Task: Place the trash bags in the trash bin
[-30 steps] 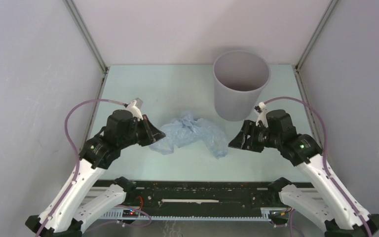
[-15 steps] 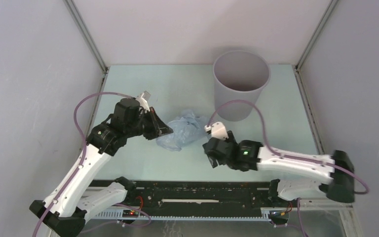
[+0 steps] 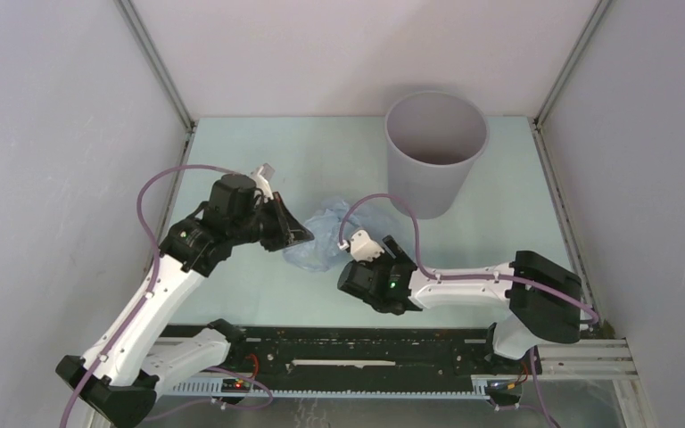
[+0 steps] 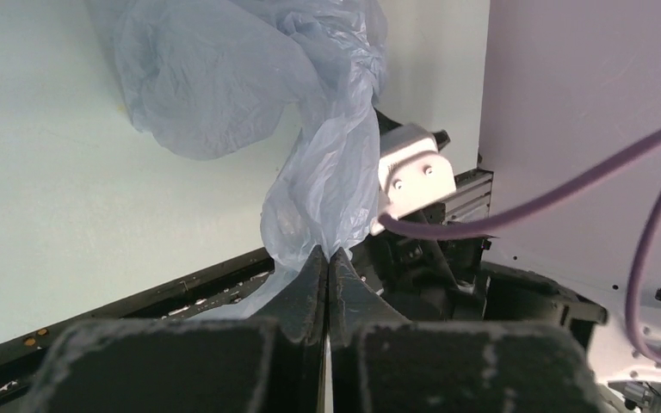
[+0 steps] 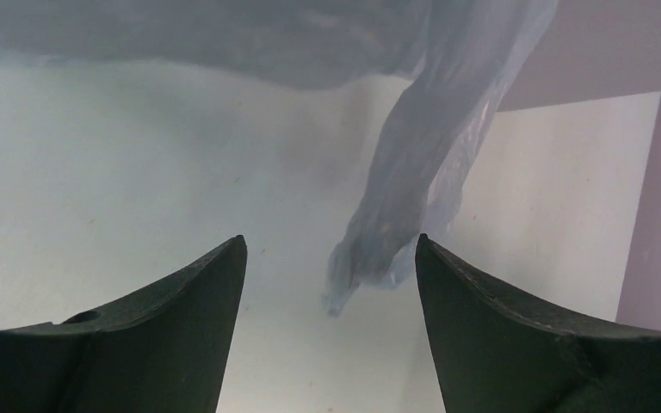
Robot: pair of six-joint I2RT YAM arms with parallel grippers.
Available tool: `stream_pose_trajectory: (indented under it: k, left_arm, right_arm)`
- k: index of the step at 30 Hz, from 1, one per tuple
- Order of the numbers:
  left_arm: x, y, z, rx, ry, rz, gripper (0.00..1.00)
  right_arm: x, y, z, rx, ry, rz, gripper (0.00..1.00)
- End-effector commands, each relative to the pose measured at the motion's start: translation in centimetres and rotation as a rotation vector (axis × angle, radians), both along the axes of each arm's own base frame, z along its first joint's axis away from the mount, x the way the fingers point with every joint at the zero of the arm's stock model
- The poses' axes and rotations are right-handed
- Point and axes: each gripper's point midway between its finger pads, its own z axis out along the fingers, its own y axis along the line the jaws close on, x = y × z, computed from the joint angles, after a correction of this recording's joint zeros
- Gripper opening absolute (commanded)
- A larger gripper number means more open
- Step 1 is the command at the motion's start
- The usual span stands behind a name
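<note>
- There is one trash bag (image 3: 324,234), thin, pale blue and wrinkly. It hangs from the left hand, between the two hands and in front of the bin.
- There is one trash bin (image 3: 428,189), grey and round. It stands upright near the back, apart from the bag.
- There are two arms, each with one hand.
- The left hand (image 4: 327,255) is closed tight and pinches a twisted bit of the bag.
- The right hand (image 5: 327,243) is wide open. A strip of bag hangs in front of it, not touching.
- From above, the arms cover part of the bag, and the right hand's fingers are hidden.
- In the right wrist view, the top of the bag is blurry and cut off.
- The surface is pale green, with plain pale walls (image 3: 53,134) around it.
</note>
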Motion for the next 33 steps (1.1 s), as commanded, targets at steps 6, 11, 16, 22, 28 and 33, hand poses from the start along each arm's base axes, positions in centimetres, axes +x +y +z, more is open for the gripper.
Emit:
stream_pose_trajectory:
  k: [6,11,16,22,28,33]
  left_arm:
    - [-0.6,0.3,1.9,-0.012,-0.025,-0.042,0.0]
    - [-0.1,2.2,1.3,0.111,-0.055,-0.02,0.0]
    - [0.3,3.9,-0.9,0.256,-0.051,-0.03,0.31]
    - [0.5,2.0,-2.1,0.155,-0.098,-0.091,0.84]
    - [0.0,0.3,-2.7,0.047,-0.103,-0.133,0.95]
    - [-1.3,-0.2,-3.5,-0.017,-0.095,-0.161,0.95]
  right_arm:
    - [5.0,1.5,0.4,0.072,-0.154,0.075,0.68]
    - [3.7,1.4,4.1,0.128,-0.113,0.148,0.0]
    - [-2.1,0.9,6.8,0.339,0.266,0.274,0.0]
    - [-7.5,-0.1,9.2,0.587,0.568,0.376,0.0]
    - [-9.2,-1.0,11.7,0.802,0.723,0.378,0.0]
    - [-9.6,-1.2,12.6,0.879,0.769,0.353,0.0]
